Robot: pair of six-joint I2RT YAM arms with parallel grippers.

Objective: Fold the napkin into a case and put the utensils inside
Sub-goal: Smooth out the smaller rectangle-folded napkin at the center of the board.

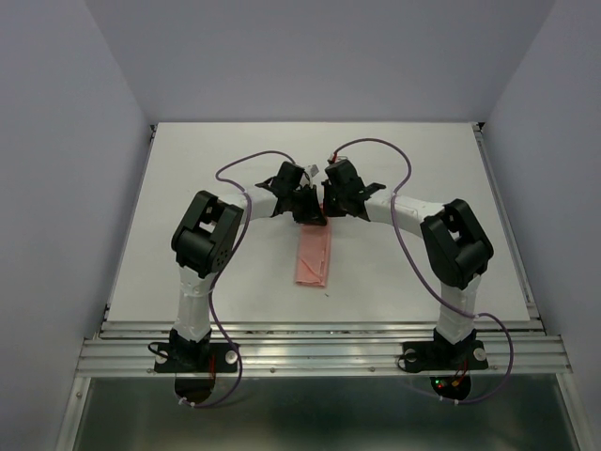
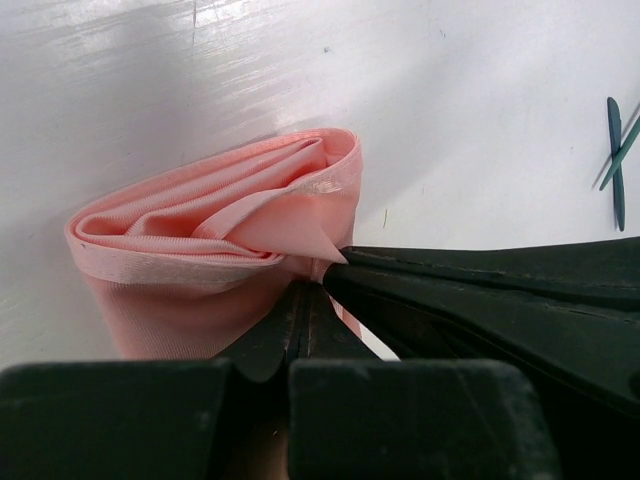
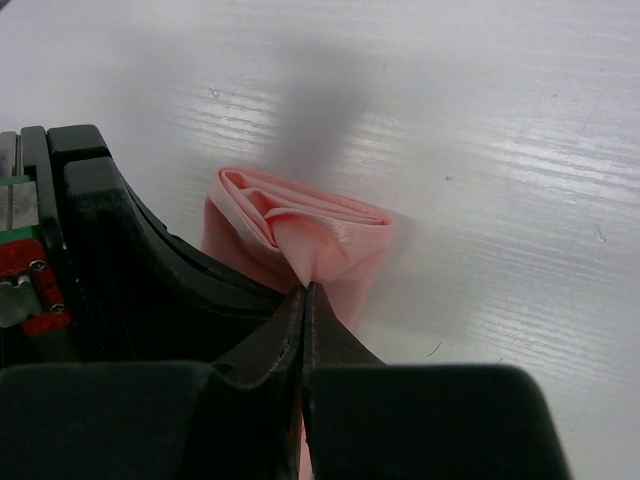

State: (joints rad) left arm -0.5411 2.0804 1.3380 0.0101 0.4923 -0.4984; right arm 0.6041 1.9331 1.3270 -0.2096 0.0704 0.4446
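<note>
Tools: left tool [image 2: 305,292] and right tool [image 3: 305,290] both pinched on case [image 1: 313,261] far end | risk: uneven pull may unfold layers | utensils [image 2: 614,150] lie apart on surface [image 2: 450,90]

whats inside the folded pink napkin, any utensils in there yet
At the open end of the napkin only layered pink folds show. The teal utensils lie outside it on the table. Deeper inside is hidden by cloth.

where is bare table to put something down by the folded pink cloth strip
Bare white table lies between the salmon-pink folded cloth strip and the left arm, between it and the right arm, and along the far side beyond both wrists. Crowded: the strip's far end, where the left gripper and right gripper pinch it.
</note>
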